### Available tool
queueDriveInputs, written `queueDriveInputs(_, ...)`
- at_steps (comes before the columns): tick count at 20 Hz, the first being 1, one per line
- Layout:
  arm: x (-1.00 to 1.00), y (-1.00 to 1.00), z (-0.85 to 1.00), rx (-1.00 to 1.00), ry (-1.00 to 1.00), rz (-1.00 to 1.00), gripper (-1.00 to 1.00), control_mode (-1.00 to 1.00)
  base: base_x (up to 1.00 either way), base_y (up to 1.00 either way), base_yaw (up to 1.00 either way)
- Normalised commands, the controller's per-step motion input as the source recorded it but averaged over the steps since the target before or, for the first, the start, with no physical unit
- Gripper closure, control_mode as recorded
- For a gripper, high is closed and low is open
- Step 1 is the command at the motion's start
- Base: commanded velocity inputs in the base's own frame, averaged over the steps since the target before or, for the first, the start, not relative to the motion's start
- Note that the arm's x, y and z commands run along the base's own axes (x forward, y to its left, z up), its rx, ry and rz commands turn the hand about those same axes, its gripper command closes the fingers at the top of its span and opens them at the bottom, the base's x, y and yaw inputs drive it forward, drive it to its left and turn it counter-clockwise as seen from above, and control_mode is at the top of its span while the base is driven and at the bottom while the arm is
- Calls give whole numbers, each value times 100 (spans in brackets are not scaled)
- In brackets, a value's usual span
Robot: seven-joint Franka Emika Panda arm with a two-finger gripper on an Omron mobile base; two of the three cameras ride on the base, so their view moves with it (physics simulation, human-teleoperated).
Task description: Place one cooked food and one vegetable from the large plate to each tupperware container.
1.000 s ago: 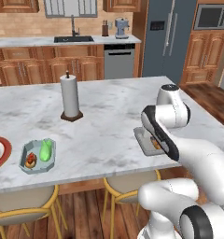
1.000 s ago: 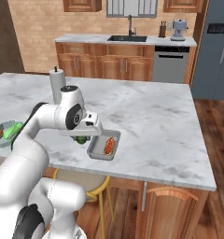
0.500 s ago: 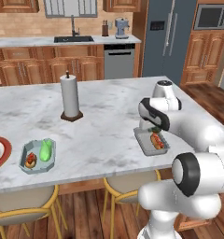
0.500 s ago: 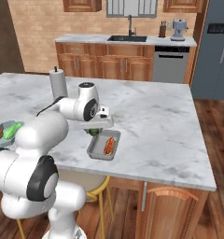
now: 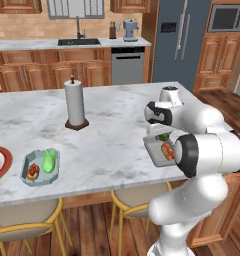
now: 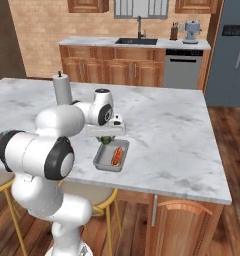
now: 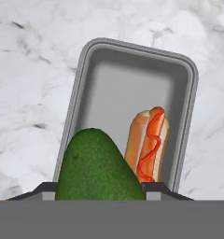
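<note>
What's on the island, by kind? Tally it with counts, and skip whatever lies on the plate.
Containers: 2, pale blue container, grey container
Cooked foods: 2, hot dog, red-brown piece
Vegetables: 2, avocado, green piece
Plate: 1
Paper towel roll: 1
Total: 8

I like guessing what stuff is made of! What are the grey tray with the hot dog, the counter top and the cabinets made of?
The grey tray looks like smooth matte plastic: even grey, rounded corners, soft sheen; it could also be metal. The counter top looks like polished marble: white with grey veins. The cabinets look like varnished wood: warm brown panels.
</note>
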Motion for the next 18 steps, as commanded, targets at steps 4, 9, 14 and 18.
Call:
queueDriveInputs(4, 13, 1, -51, 2, 0, 1, 100, -100, 0, 0, 0)
queueDriveInputs(9, 7, 0, -45, 0, 2, 0, 100, -100, 0, 0, 0)
queueDriveInputs(14, 3, 4, -45, -1, 2, 0, 100, -100, 0, 0, 0)
queueDriveInputs(18, 9, 0, -39, 0, 1, 0, 100, -100, 0, 0, 0)
